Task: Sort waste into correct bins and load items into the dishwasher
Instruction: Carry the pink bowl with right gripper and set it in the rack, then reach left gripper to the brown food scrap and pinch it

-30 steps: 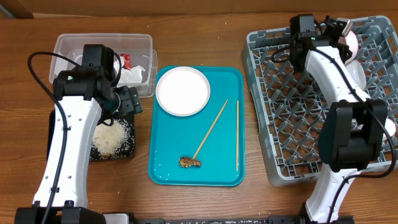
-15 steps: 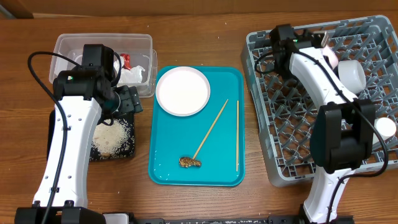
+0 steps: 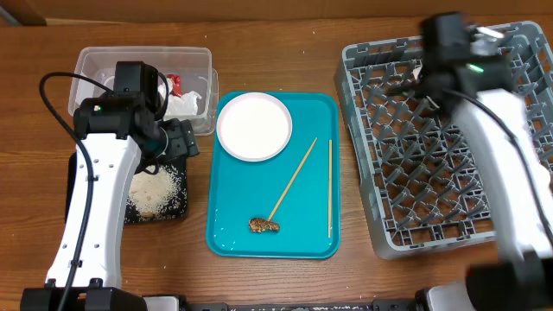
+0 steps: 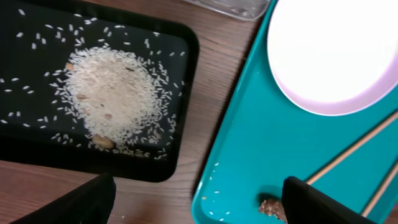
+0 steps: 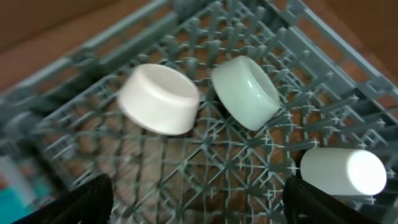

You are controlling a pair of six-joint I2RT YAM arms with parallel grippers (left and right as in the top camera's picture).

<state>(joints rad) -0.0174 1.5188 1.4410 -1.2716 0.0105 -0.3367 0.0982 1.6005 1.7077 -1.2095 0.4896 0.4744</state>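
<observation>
From above, the clear tub (image 3: pixel 86 60) at the bench's far left holds the crumpled napkin (image 3: pixel 188 104) and the red wrapper scrap (image 3: pixel 175 84). The black tray (image 3: pixel 130 218) just nearer carries the rice (image 3: pixel 154 192). The left pincer (image 3: pixel 177 140) hangs over the black tray's inner edge, beside the teal tray (image 3: pixel 315 112). On the teal tray lie the white plate (image 3: pixel 253 126), the two chopsticks (image 3: pixel 329 190) and the brown lump (image 3: pixel 263 225), which touches the slanted stick's near end. The right arm (image 3: pixel 484 95) is blurred above the grey dish rack (image 3: pixel 406 190). The left wrist view shows its fingers spread wide with nothing between them; rice is heaped mid-tray with stray grains around it, and the lump sits at the frame's lower edge. The right wrist view shows the right pincer (image 5: pixel 199 202) with fingers likewise apart and empty. Below it in the rack are the white bowl (image 5: pixel 158 99), upside down, the pale green bowl (image 5: pixel 245 92), tilted on its edge, and the white cup (image 5: pixel 345 171), on its side. What could go wrong: a grab at the lump may drag the touching chopstick or smear the lump. The plate lies flat, so fingers may slide off its rim. The tilted bowl and the cup rest loosely on the pegs and could roll if the arm brushes them.
</observation>
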